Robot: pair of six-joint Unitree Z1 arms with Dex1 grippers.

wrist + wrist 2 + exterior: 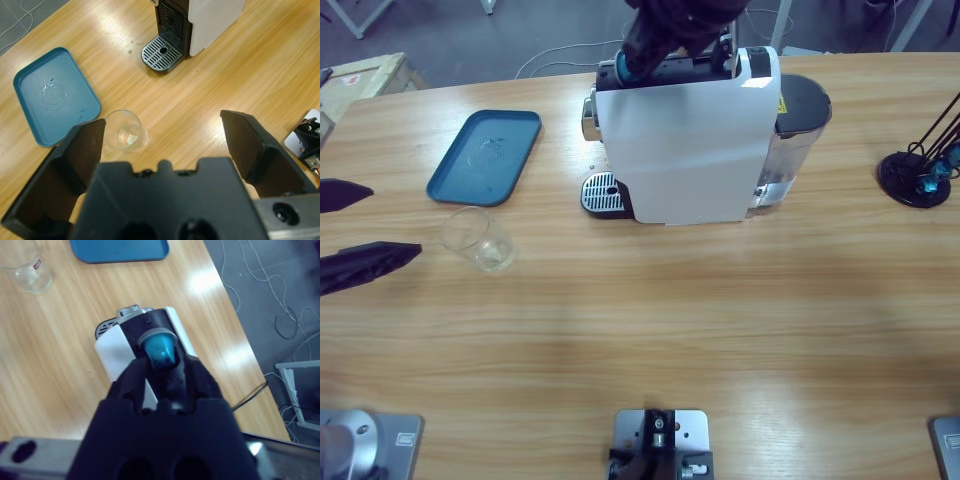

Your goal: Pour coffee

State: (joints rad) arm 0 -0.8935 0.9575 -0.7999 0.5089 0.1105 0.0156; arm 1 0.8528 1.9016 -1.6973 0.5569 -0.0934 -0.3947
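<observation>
No coffee in tumbler (126, 130) — left claw (170, 145) apart; right claw (160, 357) clamps a teal capsule (159, 350).

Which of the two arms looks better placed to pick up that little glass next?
Probably the left. Its pincer hangs open just short of the glass, which stands beside the blue tray. The right pincer is busy on top of the coffee machine, closed around a blue capsule.

coffee (131, 139): none to be seen in the glass tumbler (480, 238)
tumbler: clear, upright, on the table's left part, just near of the blue tray (486, 155), left of the white machine (686, 150)
</observation>
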